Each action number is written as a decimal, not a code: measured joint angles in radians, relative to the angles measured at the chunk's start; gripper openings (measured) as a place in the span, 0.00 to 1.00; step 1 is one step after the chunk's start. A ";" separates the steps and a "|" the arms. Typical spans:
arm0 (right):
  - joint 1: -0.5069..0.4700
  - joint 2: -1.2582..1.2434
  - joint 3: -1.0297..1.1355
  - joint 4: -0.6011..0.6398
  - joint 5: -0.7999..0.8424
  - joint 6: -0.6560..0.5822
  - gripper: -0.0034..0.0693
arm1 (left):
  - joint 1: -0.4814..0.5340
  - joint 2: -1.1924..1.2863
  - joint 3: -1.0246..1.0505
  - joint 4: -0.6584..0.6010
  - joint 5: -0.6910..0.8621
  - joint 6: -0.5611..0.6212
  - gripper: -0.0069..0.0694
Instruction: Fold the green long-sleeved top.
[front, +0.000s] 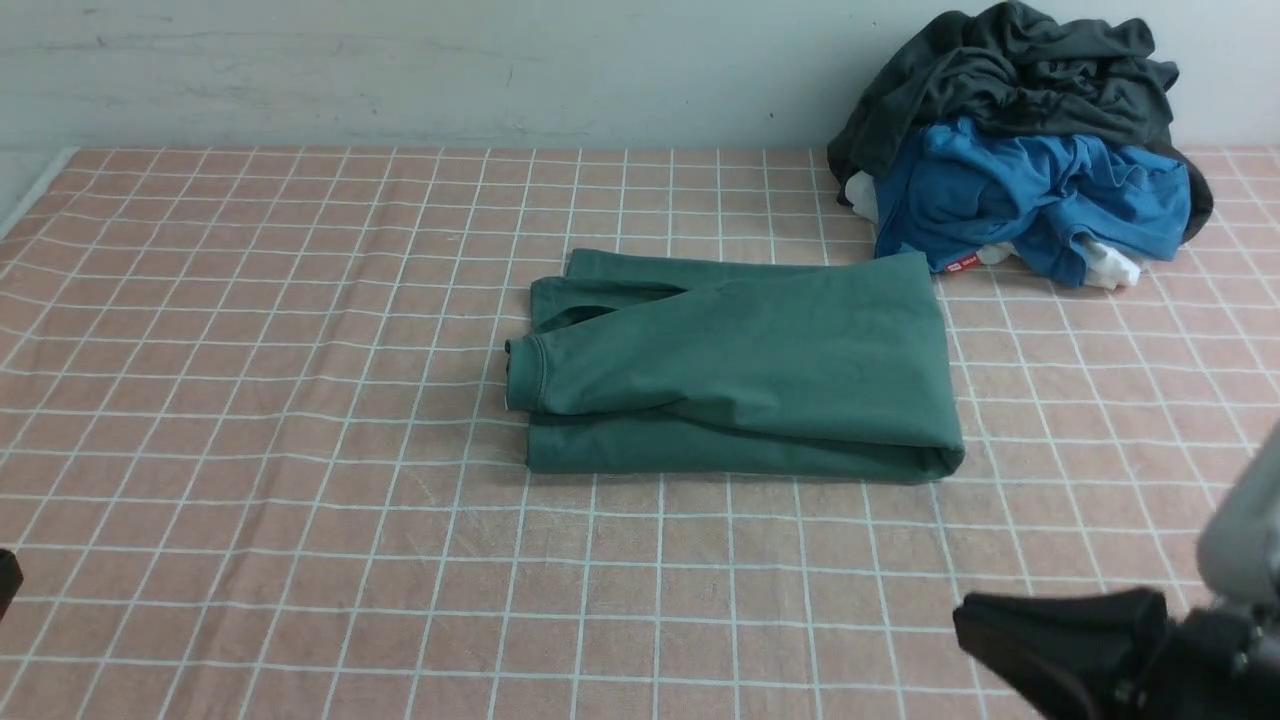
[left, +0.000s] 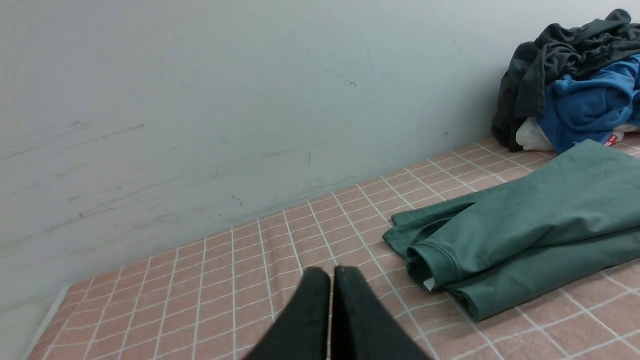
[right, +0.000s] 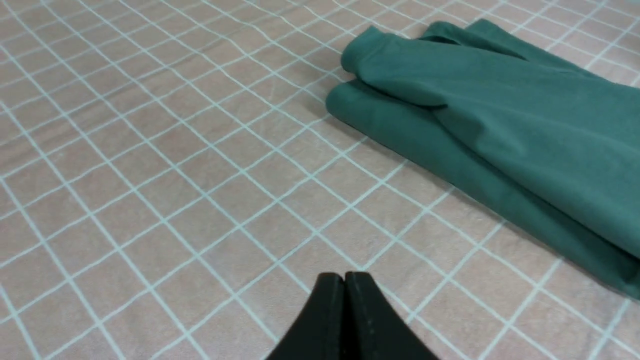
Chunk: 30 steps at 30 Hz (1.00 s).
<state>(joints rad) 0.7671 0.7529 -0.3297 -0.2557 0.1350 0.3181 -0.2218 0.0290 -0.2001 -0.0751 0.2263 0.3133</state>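
The green top (front: 740, 370) lies folded into a flat rectangle near the middle of the table, one ribbed cuff (front: 525, 372) on its left end. A small white tag peeks out under that cuff (left: 429, 284); no writing on it can be read. At the far right, against the wall, sits a heap of clothes: a charcoal garment (front: 1010, 70) on top, a blue garment (front: 1030, 190) below it, with white cloth (front: 1110, 265) showing at the edges. A small red label (front: 962, 265) with white print hangs from the blue one, just beside the top's far right corner; the print is too small to read.

The table is covered by a pink cloth (front: 300, 450) with a white grid, slightly wrinkled. Behind it stands a pale grey-green wall (front: 450, 70), scuffed and scratched.

The left gripper (left: 330, 280) and right gripper (right: 345, 282) both have their jaws pressed together, empty, above bare cloth and apart from the top.
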 joint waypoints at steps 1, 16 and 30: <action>0.000 -0.016 0.047 0.000 -0.059 0.000 0.03 | 0.000 0.000 0.000 0.000 0.004 0.000 0.09; -0.059 -0.172 0.352 0.102 -0.183 0.001 0.03 | -0.001 -0.001 0.000 0.000 0.009 0.000 0.09; -0.652 -0.759 0.355 0.206 0.212 -0.110 0.03 | -0.001 -0.002 0.000 0.000 0.009 0.000 0.09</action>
<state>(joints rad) 0.1148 -0.0064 0.0249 -0.0495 0.3468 0.2083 -0.2226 0.0271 -0.2001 -0.0751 0.2351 0.3133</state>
